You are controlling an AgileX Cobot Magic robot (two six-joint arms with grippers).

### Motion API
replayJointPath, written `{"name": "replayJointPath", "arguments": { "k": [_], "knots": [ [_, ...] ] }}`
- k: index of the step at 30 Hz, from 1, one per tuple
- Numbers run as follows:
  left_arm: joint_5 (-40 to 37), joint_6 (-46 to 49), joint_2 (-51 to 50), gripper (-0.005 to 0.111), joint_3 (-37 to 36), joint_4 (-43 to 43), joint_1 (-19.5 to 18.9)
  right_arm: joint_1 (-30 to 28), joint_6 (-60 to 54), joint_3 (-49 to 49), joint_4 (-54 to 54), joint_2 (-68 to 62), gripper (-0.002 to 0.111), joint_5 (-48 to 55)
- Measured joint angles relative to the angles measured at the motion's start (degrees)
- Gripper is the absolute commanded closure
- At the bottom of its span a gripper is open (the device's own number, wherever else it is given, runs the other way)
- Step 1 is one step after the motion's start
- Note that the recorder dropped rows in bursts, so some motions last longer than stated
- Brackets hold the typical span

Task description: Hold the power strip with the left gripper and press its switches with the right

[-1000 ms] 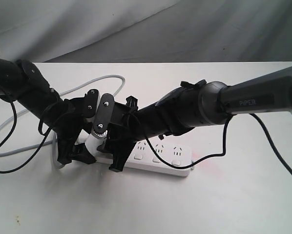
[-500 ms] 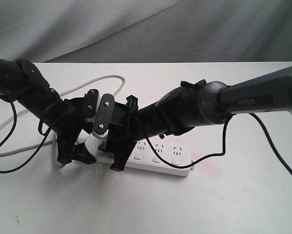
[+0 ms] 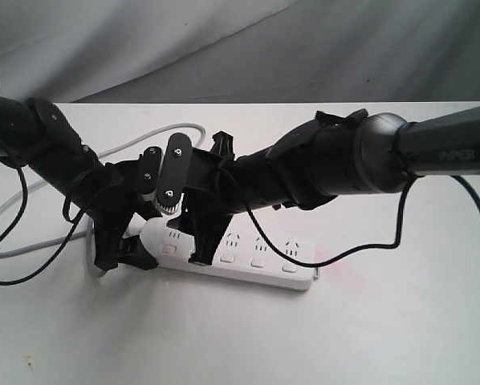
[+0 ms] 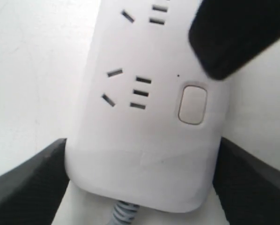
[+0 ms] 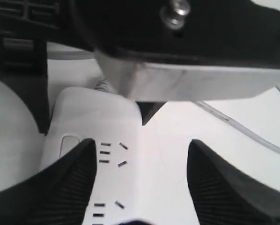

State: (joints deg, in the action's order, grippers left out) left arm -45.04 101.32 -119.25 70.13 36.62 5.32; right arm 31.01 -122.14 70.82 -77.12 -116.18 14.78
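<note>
The white power strip (image 3: 256, 269) lies on the table with its grey cord (image 3: 156, 135) curling away at the back left. My left gripper (image 3: 128, 253) is shut on the strip's cord end; in the left wrist view its black fingers (image 4: 27, 185) press both sides of the power strip (image 4: 144, 140). The end switch (image 4: 192, 104) shows uncovered. My right gripper (image 3: 193, 245) hovers open over the strip by the first sockets. One of its fingers (image 5: 60, 187) is beside the end switch (image 5: 69, 145). I cannot tell whether it touches the strip.
The white table (image 3: 368, 337) carries only the strip and its cord. Loose black cables (image 3: 7, 265) hang from the left arm, and another cable (image 3: 360, 253) droops from the right arm near the strip's far end. Grey cloth (image 3: 248, 48) hangs behind.
My right arm has risen. Its finger has come up off the strip's left end, which now shows. The left gripper has not moved.
</note>
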Motion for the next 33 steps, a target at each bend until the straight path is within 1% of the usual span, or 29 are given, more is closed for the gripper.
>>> {"name": "replayJointPath", "arguments": {
  "k": [8,17,33],
  "knots": [
    [0.0,0.0,0.0,0.034,0.0,0.0,0.0,-0.1,0.0,-5.9,0.6,1.6,0.054,-0.9],
    [0.0,0.0,0.0,0.034,0.0,0.0,0.0,-0.1,0.0,-6.1,0.6,1.6,0.054,-4.7],
    [0.0,0.0,0.0,0.034,0.0,0.0,0.0,-0.2,0.0,-6.1,-1.5,0.2,0.054,-4.9]
  ]
}}
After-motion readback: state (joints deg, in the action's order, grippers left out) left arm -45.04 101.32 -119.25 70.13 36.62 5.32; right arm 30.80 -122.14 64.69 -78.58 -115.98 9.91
